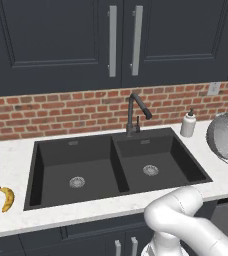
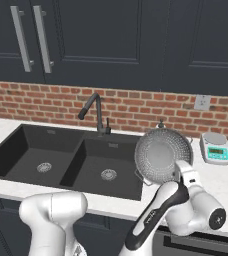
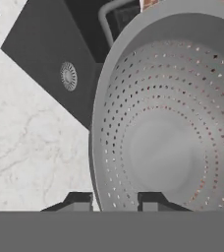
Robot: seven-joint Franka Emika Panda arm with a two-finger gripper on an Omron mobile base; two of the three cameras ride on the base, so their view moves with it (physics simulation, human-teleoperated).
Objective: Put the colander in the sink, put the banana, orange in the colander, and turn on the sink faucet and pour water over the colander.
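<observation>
Colander (image 3: 168, 123) tipped on edge right of sink (image 1: 76, 165), gripper (image 3: 115, 199) pinching its rolled rim; light, stiff, slick metal, rim the likeliest hold

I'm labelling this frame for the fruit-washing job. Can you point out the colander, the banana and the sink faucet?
colander (image 2: 162, 156): right base view, middle of its perforated bowl.
banana (image 1: 7, 198): left base view, middle of its yellow curve, on the counter left of the sink.
sink faucet (image 1: 131, 111): left base view, upright neck.
</observation>
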